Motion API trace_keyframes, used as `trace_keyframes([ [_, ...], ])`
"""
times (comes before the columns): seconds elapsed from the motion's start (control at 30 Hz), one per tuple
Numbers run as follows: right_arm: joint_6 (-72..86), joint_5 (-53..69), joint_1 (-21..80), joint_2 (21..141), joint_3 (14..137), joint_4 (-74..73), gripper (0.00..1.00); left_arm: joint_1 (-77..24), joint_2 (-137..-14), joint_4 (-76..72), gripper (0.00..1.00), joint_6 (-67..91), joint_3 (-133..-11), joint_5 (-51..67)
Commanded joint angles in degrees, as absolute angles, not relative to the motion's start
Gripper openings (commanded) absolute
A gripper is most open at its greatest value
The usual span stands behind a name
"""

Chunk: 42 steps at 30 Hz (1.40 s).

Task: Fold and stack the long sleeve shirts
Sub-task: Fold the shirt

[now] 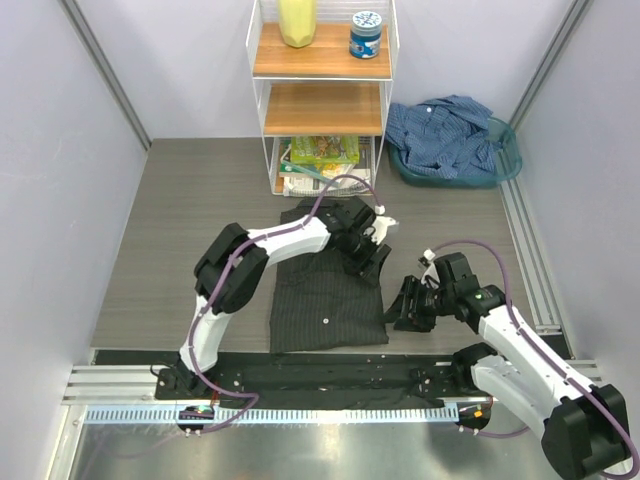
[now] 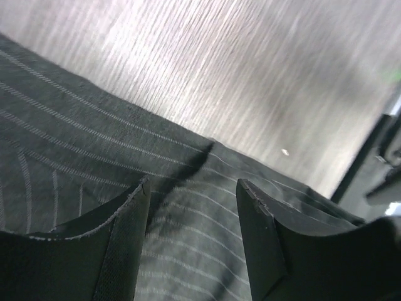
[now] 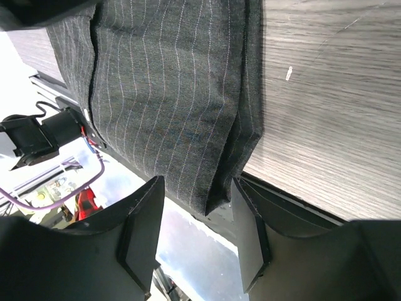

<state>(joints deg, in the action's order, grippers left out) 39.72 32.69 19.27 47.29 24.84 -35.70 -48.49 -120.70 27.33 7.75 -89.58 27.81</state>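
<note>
The dark charcoal pinstriped shirt [image 1: 325, 300] lies partly folded, flat on the wooden table. My left gripper [image 1: 368, 255] hovers over its far right part. In the left wrist view this gripper [image 2: 193, 185] is open just above the striped cloth [image 2: 94, 150], with nothing pinched. My right gripper [image 1: 408, 305] sits at the shirt's right edge. In the right wrist view it [image 3: 198, 182] is open, and the shirt's folded near corner [image 3: 219, 188] reaches between its fingers without being clamped. The blue shirt [image 1: 445, 130] lies crumpled in a basket at the back right.
A teal basket [image 1: 505, 165] holds the blue shirt. A white wire shelf rack [image 1: 322, 100] stands at the back centre with a yellow object [image 1: 297, 22] and a blue-lidded jar [image 1: 366, 35] on top and packets [image 1: 322, 152] at its foot. A black rail [image 1: 330, 375] runs along the near edge.
</note>
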Motion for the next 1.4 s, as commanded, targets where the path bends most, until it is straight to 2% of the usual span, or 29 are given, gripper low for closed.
trace_keyframes([
  [0.0, 41.92, 32.60, 18.72, 46.32, 25.14, -35.69, 0.52, -49.83, -122.78, 29.80, 0.58, 4.30, -92.99, 26.19],
  [0.27, 46.67, 37.79, 18.90, 47.46, 21.98, -28.84, 0.50, -50.45, -123.49, 28.83, 0.56, 5.01, -92.82, 26.37],
  [0.67, 48.26, 40.61, 23.55, 48.95, 20.74, -27.42, 0.51, -51.15, -123.05, 28.21, 0.49, 5.54, -92.99, 28.39],
  [0.8, 46.68, 40.60, 23.55, 49.92, 21.18, -30.66, 0.49, -51.15, -122.35, 28.04, 0.38, 5.36, -92.11, 29.27],
  [0.87, 46.06, 40.60, 23.64, 50.71, 21.44, -33.13, 0.46, -51.15, -121.73, 27.86, 0.34, 5.10, -91.50, 29.53],
  [0.93, 45.70, 40.34, 23.64, 51.41, 21.71, -33.48, 0.43, -51.07, -121.12, 26.99, 0.22, 5.10, -90.53, 29.01],
  [0.97, 45.88, 40.17, 23.64, 51.68, 21.36, -33.57, 0.42, -51.06, -120.42, 26.63, 0.13, 5.10, -90.35, 28.57],
  [1.07, 46.14, 39.20, 23.64, 52.03, 20.74, -33.40, 0.40, -50.63, -118.75, 24.88, 0.00, 5.80, -89.30, 27.42],
  [1.17, 45.88, 38.59, 23.64, 52.29, 20.57, -33.40, 0.36, -49.84, -117.43, 23.20, 0.00, 6.41, -88.60, 27.07],
  [1.23, 45.88, 37.88, 23.56, 52.38, 20.39, -33.40, 0.27, -49.48, -116.81, 22.07, 0.00, 7.03, -88.25, 26.37],
  [1.37, 45.79, 36.30, 23.64, 53.09, 19.69, -33.22, 0.19, -49.22, -116.02, 21.10, 0.00, 7.47, -88.33, 25.66],
])
